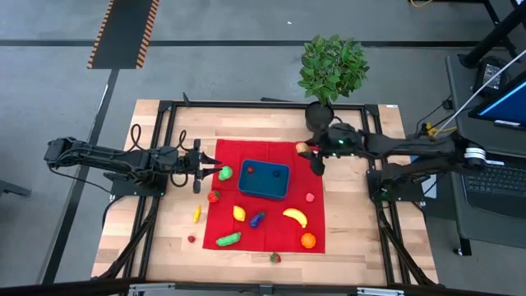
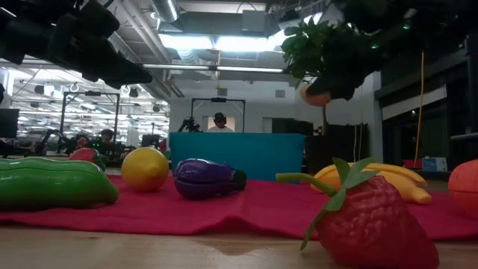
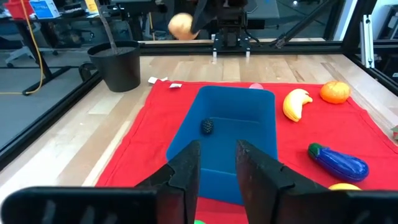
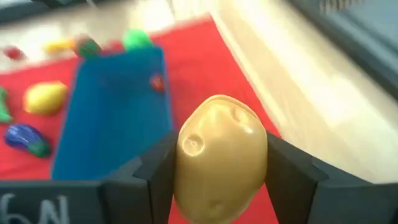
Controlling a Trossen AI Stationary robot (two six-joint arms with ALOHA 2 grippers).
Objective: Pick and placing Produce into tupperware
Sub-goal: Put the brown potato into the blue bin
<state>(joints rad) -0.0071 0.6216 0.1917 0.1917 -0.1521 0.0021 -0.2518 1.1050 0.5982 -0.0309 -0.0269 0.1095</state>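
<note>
Our right gripper (image 4: 219, 171) has its fingers (image 4: 158, 171) clamped on a tan potato (image 4: 219, 165), held above the red cloth (image 1: 308, 218) just beside the tupperware (image 1: 265, 179). Our left gripper (image 3: 217, 165) hovers by the tupperware's other side, fingers (image 3: 186, 168) slightly apart and holding nothing. 2 small pieces lie inside the tupperware; the rest of the produce (image 1: 295, 216) is scattered over the cloth and counter (image 1: 168, 238).

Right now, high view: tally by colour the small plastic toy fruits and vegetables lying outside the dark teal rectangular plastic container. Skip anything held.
Yellow toys: 3
Red toys: 4
Green toys: 2
Purple toy: 1
Orange toy: 1
Total: 11
</note>
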